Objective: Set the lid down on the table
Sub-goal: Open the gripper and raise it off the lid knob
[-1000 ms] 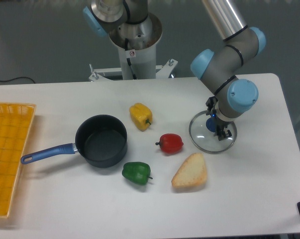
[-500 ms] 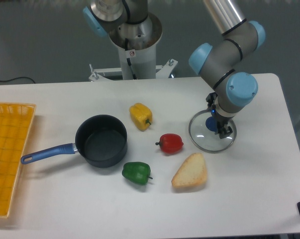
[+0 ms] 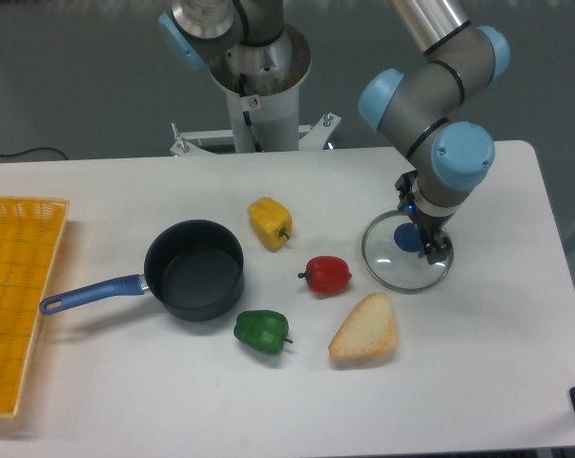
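The lid (image 3: 386, 264), clear glass with a thin metal rim and a blue knob in its middle, lies flat on the white table (image 3: 497, 363) at the right. My gripper (image 3: 431, 248) hangs just above the lid's right half, a little to the right of the knob. Its fingers are open and off the knob, with nothing held between them.
A dark saucepan (image 3: 194, 270) with a blue handle stands left of centre. A yellow pepper (image 3: 270, 222), a red pepper (image 3: 327, 275), a green pepper (image 3: 262, 331) and a piece of bread (image 3: 365, 329) lie between pan and lid. An orange mesh tray (image 3: 15, 296) sits at the left edge.
The gripper has let go of the knob and lifted slightly up and right. The lid stays flat in the same spot.
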`<action>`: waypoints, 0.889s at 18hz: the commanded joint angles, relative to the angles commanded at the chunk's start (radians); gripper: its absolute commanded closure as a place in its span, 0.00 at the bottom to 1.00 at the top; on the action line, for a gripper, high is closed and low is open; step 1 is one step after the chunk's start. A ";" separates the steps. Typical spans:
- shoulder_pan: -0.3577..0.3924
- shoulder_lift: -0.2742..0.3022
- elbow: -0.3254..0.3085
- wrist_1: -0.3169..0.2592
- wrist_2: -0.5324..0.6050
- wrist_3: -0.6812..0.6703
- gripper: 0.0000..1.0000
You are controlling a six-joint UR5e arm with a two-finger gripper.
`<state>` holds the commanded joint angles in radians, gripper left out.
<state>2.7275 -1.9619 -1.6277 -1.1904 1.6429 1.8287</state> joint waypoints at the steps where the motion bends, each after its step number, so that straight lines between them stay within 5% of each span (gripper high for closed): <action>1: -0.008 -0.002 0.014 0.009 -0.003 -0.005 0.00; 6: -0.028 -0.018 0.048 0.089 -0.040 0.003 0.00; 16: -0.041 -0.049 0.080 0.110 -0.041 -0.006 0.00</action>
<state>2.6860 -2.0110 -1.5478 -1.0799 1.6015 1.8224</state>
